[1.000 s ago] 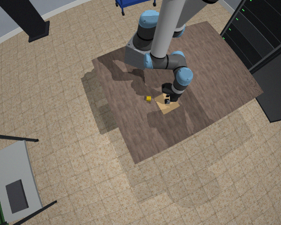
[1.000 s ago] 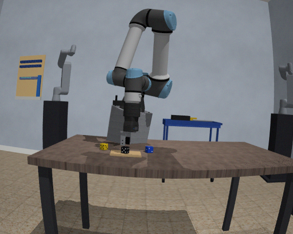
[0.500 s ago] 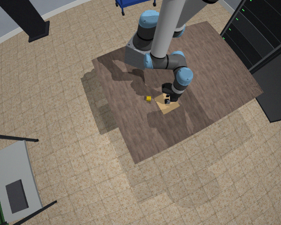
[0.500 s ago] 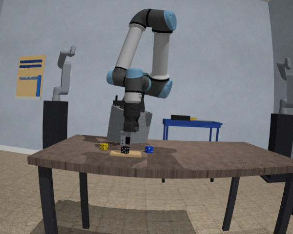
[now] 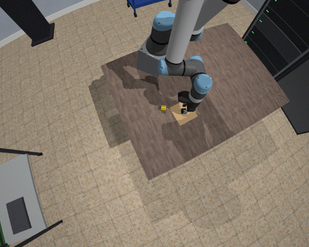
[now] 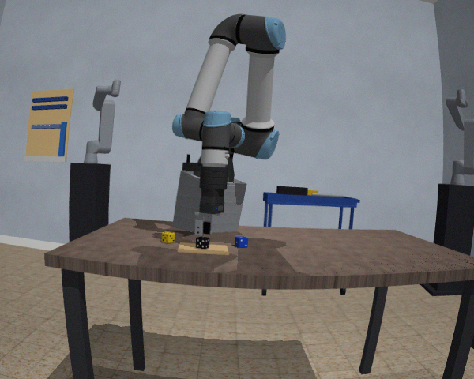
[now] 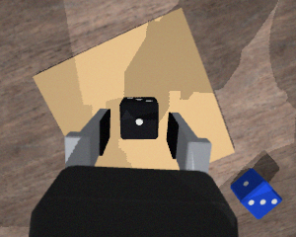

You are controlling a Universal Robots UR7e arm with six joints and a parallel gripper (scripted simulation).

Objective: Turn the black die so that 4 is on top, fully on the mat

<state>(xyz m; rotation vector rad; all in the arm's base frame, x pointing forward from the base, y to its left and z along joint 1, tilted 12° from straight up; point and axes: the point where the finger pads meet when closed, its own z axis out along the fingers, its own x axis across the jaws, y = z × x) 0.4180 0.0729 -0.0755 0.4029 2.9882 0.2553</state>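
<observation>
The black die (image 7: pixel 138 118) (image 6: pixel 202 242) lies flat on the tan mat (image 7: pixel 168 54) (image 6: pixel 219 249) (image 5: pixel 185 119), with one pip on top in the wrist view. My gripper (image 7: pixel 138 124) (image 6: pixel 203 227) is open and points straight down over the die. Its two fingers stand on either side of the die, with a gap on each side. In the top view the wrist partly hides the black die. A yellow die (image 5: pixel 163 108) (image 6: pixel 167 237) lies on the table left of the mat. A blue die (image 7: pixel 256 193) (image 6: pixel 241 241) lies on the table right of the mat, three pips on one visible face.
The wooden table (image 5: pixel 229 80) (image 6: pixel 351 253) carries the robot's grey base (image 5: pixel 147 62) (image 6: pixel 184 204) behind the mat. A blue cart (image 6: pixel 310 200) stands behind the table. A dark rack (image 5: pixel 287 39) stands at the right.
</observation>
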